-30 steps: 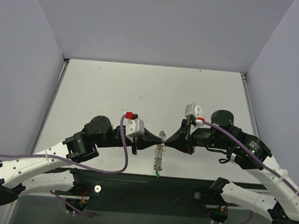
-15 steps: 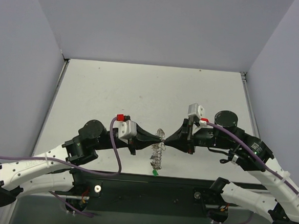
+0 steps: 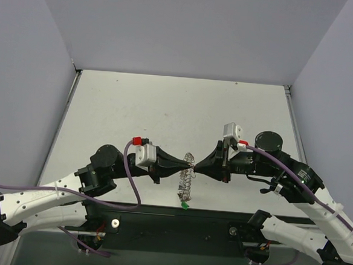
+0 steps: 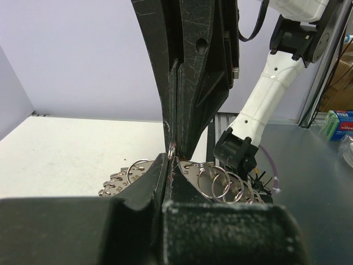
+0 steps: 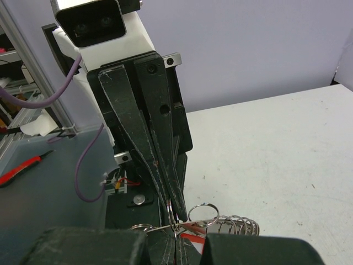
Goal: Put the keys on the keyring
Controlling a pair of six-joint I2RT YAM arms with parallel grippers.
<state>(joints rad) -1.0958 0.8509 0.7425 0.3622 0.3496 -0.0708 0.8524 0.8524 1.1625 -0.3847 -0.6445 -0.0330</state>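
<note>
right now the left gripper (image 3: 185,166) is pressing its two fingers fully together, no gap showing between them, and it is pinching the top of the keyring (image 3: 187,176) at its very tips. the right gripper (image 3: 198,166) is doing the same from the opposite side, its jaws squeezed flat against each other on that same upper part of the ring. the two sets of tips are meeting almost nose to nose, touching or just short of it.

from the left wrist camera a small loop is standing up right at the seam between that gripper's closed fingers (image 4: 144,190), with the right gripper's dark fingers bearing down on it from above; more of the ring's small loops are fanning out to one side and its scalloped edge with small holes is showing on the other. which single loop each tool is clamping, i cannot tell.

the keyring is hanging off the table (image 3: 166,107), held up between the arms near the table's front edge, and its loops are trailing down towards the robot, with a green key (image 3: 185,205) dangling at the low end.

both arms are reaching inward from their bases, elbows bent outward, forearms lying low and roughly level, wrists pointing straight at one another.
</note>
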